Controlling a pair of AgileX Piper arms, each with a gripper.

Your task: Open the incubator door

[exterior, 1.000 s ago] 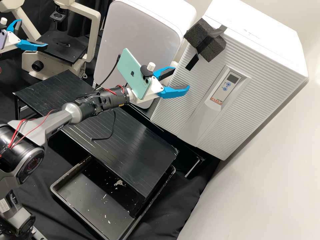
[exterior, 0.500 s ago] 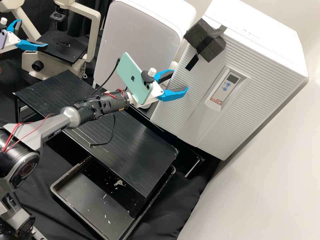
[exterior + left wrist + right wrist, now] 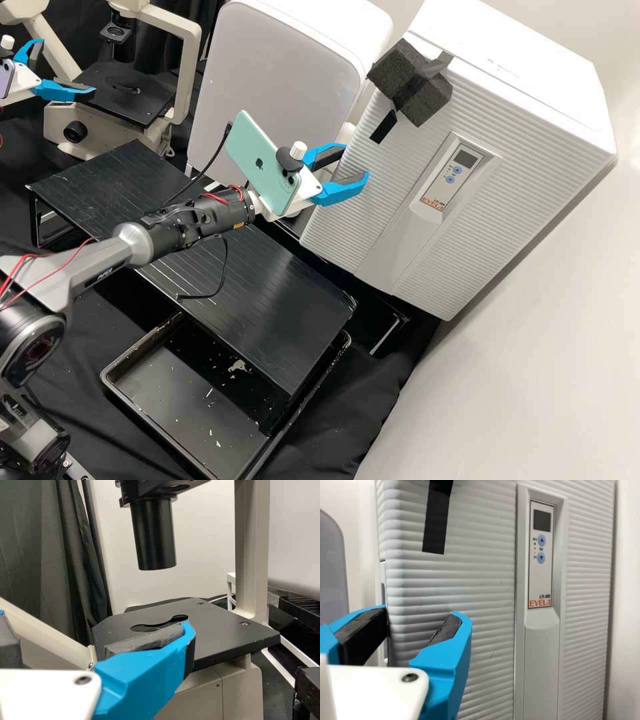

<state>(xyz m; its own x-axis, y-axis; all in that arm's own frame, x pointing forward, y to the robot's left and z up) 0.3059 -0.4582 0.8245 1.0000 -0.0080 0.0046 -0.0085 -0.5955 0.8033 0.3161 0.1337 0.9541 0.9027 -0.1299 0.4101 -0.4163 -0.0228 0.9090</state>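
The door (image 3: pixel 373 200) is standing shut on the front of the white incubator (image 3: pixel 533 87). It is looking hard, stiff and maybe a bit heavy, so it is likely needing a slow, steady pull. Its bumpy front is looking smooth, so a grip there might be slipping. The best place for grabbing is probably the side edge (image 3: pixel 392 590) by the right gripper (image 3: pixel 355 163). The panel (image 3: pixel 442 190) is likely needing care, as a hard push might be breaking it.

The right jaws are standing wide apart, holding nothing. One is hanging by that edge, the other in front of the bumps; I cannot tell if they are touching. The left gripper (image 3: pixel 67 67) is hanging near the microscope (image 3: pixel 191 60), its jaws also spread and holding nothing.

Counting outward, I am finding one incubator, one door, one panel, one screen (image 3: pixel 542 521), two blue buttons (image 3: pixel 541 540), two grippers, two phones (image 3: pixel 257 157), one box (image 3: pixel 273 73), one microscope, one shelf (image 3: pixel 280 287) and one tray (image 3: pixel 170 380).
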